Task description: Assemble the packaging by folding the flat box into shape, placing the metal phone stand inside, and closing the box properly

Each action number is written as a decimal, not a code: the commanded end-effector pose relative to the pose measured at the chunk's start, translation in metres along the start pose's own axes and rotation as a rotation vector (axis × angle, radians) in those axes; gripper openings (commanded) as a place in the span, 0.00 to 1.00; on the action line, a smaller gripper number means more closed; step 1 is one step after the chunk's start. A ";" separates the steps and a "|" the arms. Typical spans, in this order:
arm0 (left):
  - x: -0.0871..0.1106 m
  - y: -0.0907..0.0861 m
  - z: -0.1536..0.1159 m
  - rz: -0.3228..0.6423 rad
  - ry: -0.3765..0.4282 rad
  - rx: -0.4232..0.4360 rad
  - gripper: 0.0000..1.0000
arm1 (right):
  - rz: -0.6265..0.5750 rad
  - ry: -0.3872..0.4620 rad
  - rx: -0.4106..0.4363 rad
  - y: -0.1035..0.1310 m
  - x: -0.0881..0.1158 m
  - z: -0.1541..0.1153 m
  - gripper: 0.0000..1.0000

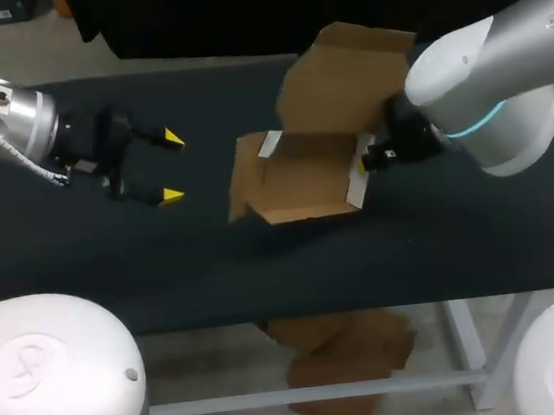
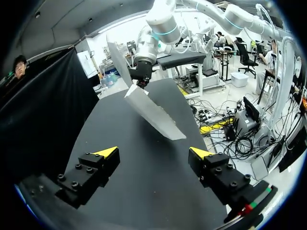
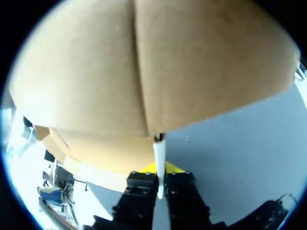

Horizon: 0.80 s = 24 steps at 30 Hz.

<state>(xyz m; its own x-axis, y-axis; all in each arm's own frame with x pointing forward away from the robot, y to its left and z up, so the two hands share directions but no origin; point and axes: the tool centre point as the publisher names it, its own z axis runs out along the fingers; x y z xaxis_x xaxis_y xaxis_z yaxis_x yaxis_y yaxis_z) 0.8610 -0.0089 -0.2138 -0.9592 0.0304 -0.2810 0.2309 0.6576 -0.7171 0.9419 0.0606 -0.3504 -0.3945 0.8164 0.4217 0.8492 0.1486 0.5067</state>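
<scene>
On the right wall of the half-folded brown cardboard box [image 1: 304,181], the right gripper [image 1: 368,159] is clamped, likely steadying it; the left gripper [image 1: 169,165] hovers left of it, fingers apart.

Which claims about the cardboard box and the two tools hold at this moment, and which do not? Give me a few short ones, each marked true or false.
1. The left tool is open and holds nothing. True.
2. The left tool touches the cardboard box. False: it sits apart from the box, with bare table between them.
3. The right tool is shut on the box's edge on its own side. True: the right wrist view shows both fingers pressed on a thin cardboard edge.
4. The box is closed. False: its lid flap stands open and the inside shows.
</scene>
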 end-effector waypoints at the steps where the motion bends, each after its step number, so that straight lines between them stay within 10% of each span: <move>1: -0.008 -0.005 0.000 -0.013 0.038 -0.052 1.00 | 0.037 -0.301 0.449 0.001 0.008 0.000 0.00; 11: -0.008 -0.005 0.000 -0.013 0.038 -0.052 1.00 | 0.037 -0.301 0.449 0.001 0.008 0.000 0.00; 24: -0.009 0.006 -0.003 -0.029 0.018 -0.140 1.00 | 0.256 -0.462 0.696 -0.014 0.004 0.001 0.00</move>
<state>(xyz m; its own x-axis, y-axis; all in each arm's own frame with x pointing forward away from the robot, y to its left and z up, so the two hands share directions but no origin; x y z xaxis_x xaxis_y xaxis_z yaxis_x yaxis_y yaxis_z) 0.8711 -0.0004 -0.2145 -0.9675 0.0226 -0.2520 0.1840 0.7467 -0.6392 0.9249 0.0586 -0.3582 -0.1049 0.9723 0.2088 0.9909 0.0844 0.1048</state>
